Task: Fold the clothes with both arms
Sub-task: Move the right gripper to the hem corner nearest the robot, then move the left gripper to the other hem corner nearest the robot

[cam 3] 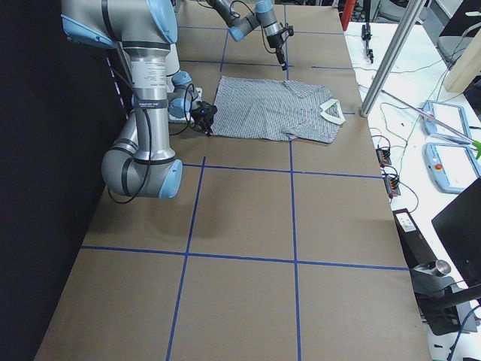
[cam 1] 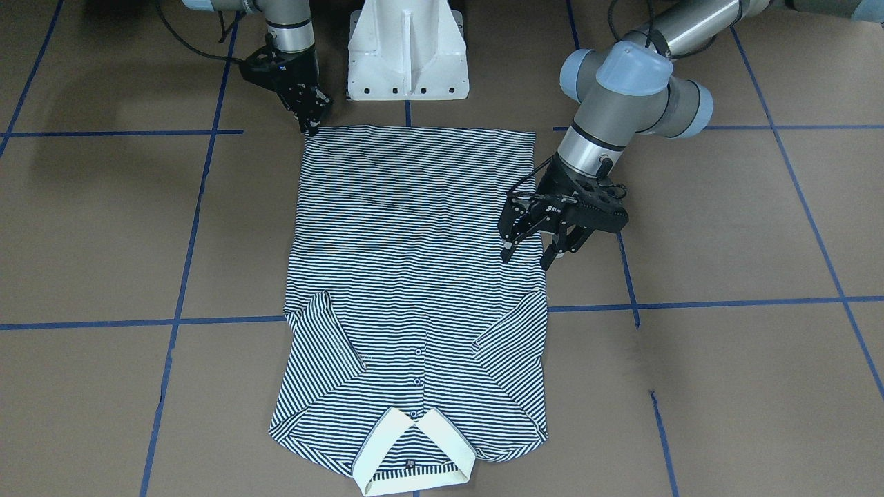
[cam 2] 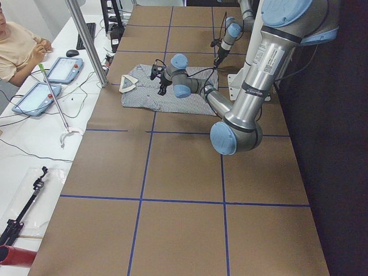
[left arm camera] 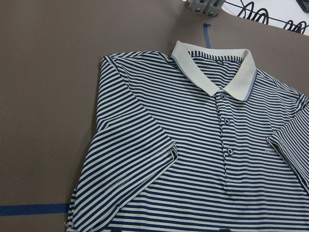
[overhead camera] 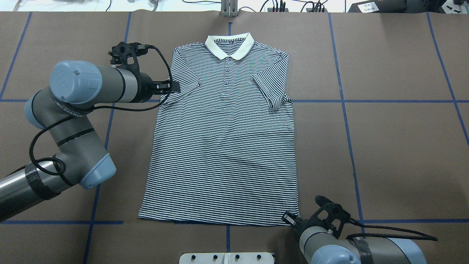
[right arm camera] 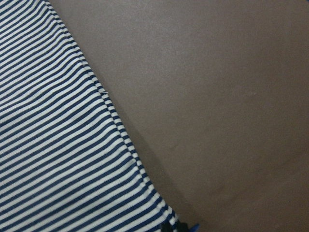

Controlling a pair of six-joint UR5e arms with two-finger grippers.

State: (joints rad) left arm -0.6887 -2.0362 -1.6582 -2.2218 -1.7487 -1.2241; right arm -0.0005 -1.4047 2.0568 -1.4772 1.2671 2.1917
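Overhead exterior: polo shirt (overhead camera: 223,146) lengthwise, collar (overhead camera: 229,46) far from robot; left gripper (cam 1: 526,261) wide, empty; right gripper (cam 1: 311,126) unclear.

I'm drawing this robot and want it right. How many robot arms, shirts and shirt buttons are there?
Robot arms: 2 (left arm, right arm)
Shirt: 1
Buttons: 3
Total: 6
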